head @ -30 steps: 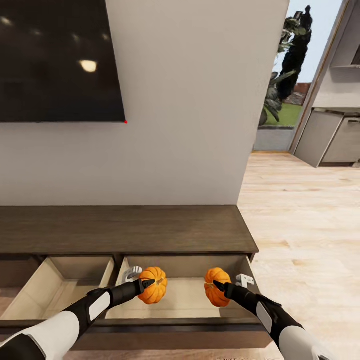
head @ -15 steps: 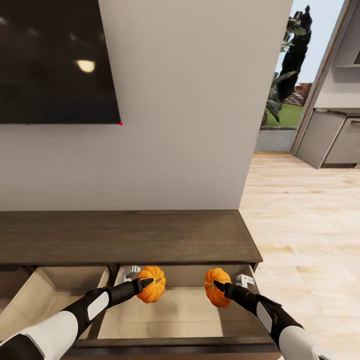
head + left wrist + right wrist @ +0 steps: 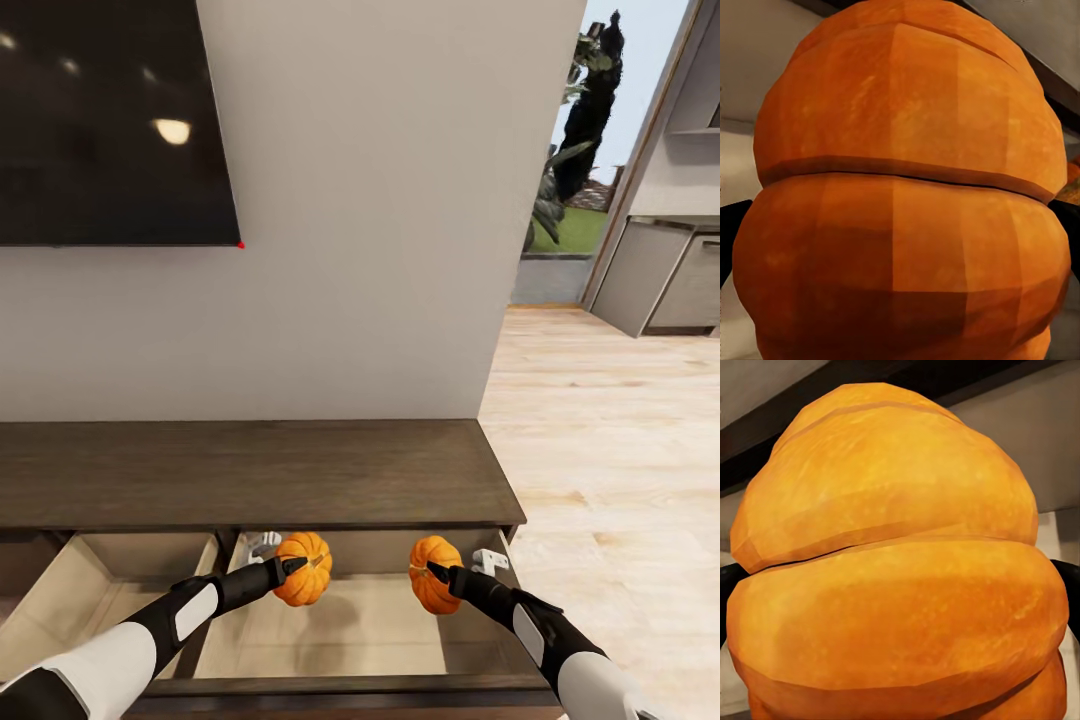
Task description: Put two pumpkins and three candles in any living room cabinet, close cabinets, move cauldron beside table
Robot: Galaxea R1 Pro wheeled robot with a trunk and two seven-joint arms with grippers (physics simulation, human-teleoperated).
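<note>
A long dark-brown cabinet stands against the wall on the pale wood floor. Its flat top is bare. Two beige-lined drawers are pulled open side by side.

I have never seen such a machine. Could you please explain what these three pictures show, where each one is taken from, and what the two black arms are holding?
This is a simulated robot with two arms. The wide picture comes from a camera on its head, looking down over both arms. The left gripper holds one small ribbed orange pumpkin, and the right gripper holds a second orange pumpkin. Both hang above an open pale-lined drawer of a long dark-brown wooden cabinet, under a black wall screen. The other two pictures come from cameras near each gripper, so each pumpkin looks huge there: left pumpkin, right pumpkin, with dark fingers at the edges.
</note>
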